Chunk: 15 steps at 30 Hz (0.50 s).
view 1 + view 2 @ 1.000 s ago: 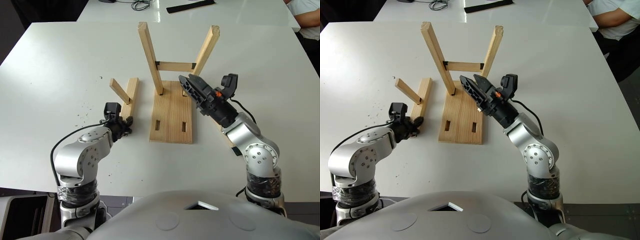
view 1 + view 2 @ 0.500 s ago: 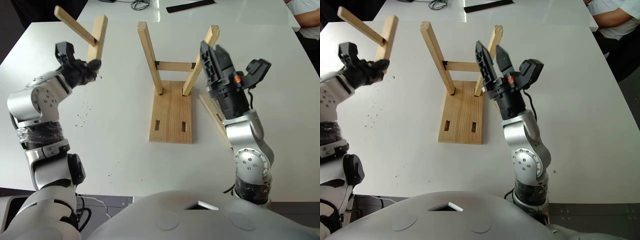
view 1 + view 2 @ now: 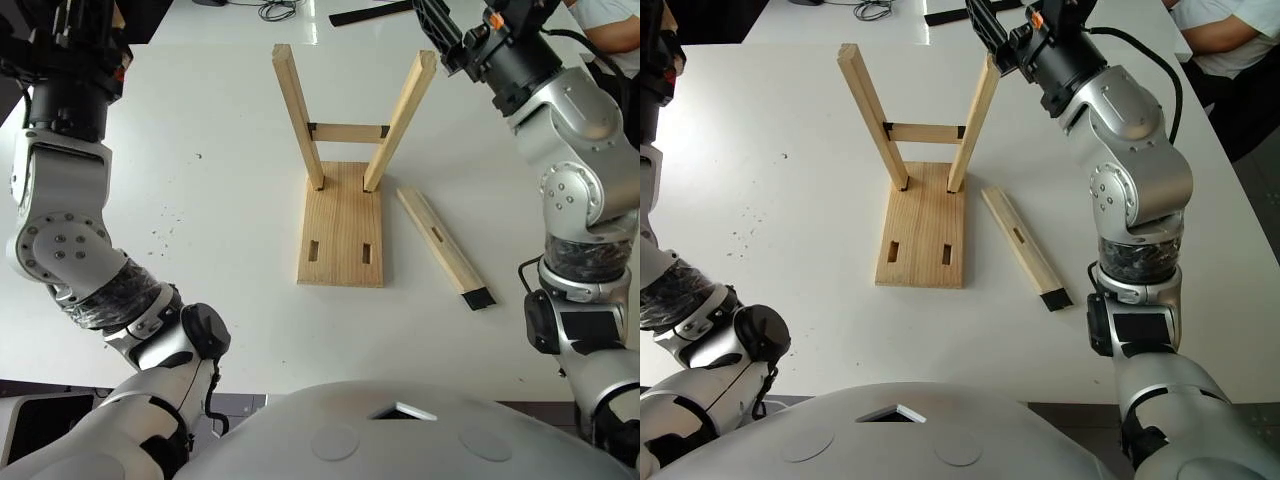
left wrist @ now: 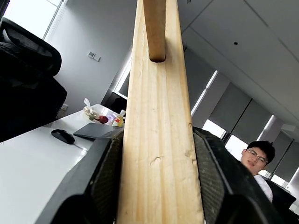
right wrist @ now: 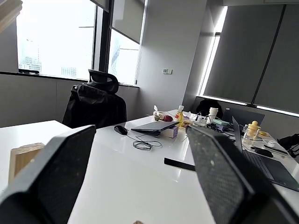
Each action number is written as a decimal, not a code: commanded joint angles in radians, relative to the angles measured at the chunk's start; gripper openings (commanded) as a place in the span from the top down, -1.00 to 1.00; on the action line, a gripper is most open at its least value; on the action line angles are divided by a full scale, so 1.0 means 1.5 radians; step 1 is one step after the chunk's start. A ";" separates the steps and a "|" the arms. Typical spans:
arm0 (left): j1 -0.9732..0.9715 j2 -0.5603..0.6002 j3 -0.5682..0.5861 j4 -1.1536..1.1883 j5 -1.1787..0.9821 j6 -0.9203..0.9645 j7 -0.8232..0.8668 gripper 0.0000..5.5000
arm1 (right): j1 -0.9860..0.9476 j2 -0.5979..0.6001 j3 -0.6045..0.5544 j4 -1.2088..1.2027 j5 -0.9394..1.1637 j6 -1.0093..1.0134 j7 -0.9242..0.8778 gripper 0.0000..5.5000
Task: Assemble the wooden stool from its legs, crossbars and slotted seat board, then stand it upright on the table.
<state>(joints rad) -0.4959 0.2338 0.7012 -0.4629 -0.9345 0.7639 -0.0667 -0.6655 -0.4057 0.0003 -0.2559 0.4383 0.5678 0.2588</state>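
Observation:
The slotted seat board point(image 3: 340, 235) lies flat mid-table. Two legs point(image 3: 298, 115) point(image 3: 400, 118) joined by a crossbar point(image 3: 348, 132) stand upright in its far slots. A loose leg point(image 3: 440, 245) with a black end lies on the table right of the board. My left arm point(image 3: 60, 130) is raised high at the far left. In the left wrist view my left gripper point(image 4: 159, 135) is shut on a wooden leg point(image 4: 159, 93) that has a crossbar point(image 4: 155, 28) stuck into it. My right gripper point(image 3: 445, 35) is open, in the air beside the top of the right standing leg.
The white table has wood specks point(image 3: 165, 225) left of the board. Beyond its far edge sits a second table with a black strip point(image 3: 380, 12) and cables point(image 3: 280, 8). A person sits at the far right corner point(image 3: 615, 20).
My left arm has lifted the leg-and-crossbar piece higher, past the top of the head views. My right arm has risen and swung to the far side, level with the right standing leg's top.

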 commanded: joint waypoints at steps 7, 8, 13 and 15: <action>0.061 0.013 -0.156 -0.073 -0.129 -0.032 -0.170 0.26 | -0.219 -0.013 -0.134 0.229 0.397 0.298 0.295 -0.30; 0.077 0.016 -0.176 -0.075 -0.133 -0.035 -0.206 0.26 | -0.228 -0.034 -0.123 0.242 0.399 0.305 0.352 -0.30; 0.155 0.060 -0.268 -0.081 -0.122 -0.045 -0.387 0.26 | -0.313 -0.129 -0.024 0.340 0.337 0.305 0.631 -0.30; 0.171 0.071 -0.284 -0.085 -0.110 -0.064 -0.425 0.26 | -0.334 -0.142 0.006 0.357 0.310 0.289 0.697 -0.30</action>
<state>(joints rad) -0.2607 0.3118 0.3020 -0.5772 -1.1149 0.7029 -0.6403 -1.0984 -0.5896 -0.0389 0.2568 0.9457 1.0223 1.2031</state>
